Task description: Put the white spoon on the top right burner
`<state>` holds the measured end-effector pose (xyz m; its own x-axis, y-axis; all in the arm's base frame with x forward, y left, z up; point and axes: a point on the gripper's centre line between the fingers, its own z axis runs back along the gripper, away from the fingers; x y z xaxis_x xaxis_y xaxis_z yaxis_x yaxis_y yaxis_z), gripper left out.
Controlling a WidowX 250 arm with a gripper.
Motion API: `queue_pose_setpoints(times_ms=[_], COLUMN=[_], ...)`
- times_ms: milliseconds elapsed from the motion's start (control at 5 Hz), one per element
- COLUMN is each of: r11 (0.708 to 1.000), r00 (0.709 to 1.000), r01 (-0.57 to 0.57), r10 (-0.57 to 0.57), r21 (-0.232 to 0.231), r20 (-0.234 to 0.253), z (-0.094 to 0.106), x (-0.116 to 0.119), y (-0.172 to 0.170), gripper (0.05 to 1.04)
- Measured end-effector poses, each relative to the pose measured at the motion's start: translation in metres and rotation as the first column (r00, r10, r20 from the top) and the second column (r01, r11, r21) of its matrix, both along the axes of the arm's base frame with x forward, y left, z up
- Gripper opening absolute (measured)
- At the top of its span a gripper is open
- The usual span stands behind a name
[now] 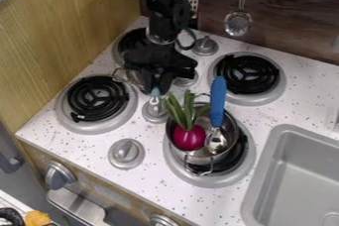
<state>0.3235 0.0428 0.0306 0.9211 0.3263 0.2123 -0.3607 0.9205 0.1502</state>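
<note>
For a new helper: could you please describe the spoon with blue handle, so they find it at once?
On the speckled counter, go to the burner nearest the sink. In the metal pot there, the spoon leans, blue handle up. That blue sets it apart from the round red vegetable with green leaves beside it.

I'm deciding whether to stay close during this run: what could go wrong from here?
The blue-handled spoon stands in the pot beside the red vegetable, so pulling it out might drag the vegetable along or tip the pot. The gripper hangs near a stove knob and could knock it if it dips. The top right burner's coil has gaps, so a spoon laid there may settle crookedly.
</note>
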Motion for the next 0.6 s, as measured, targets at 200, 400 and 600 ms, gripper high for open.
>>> queue_pose_setpoints(times_ms=[200, 400, 600], r11=[0.995, 0.989, 0.987], r00=[0.996, 0.989, 0.986], r01=[0.092, 0.140, 0.128], r10=[-0.092, -0.141, -0.138], r21=[0.036, -0.041, -0.100], r20=[-0.018, -0.037, -0.094], z=[0.014, 0.032, 0.025], x=[0.005, 0.019, 0.026], y=[-0.008, -0.034, -0.061], gripper=[0.234, 0.234, 0.234])
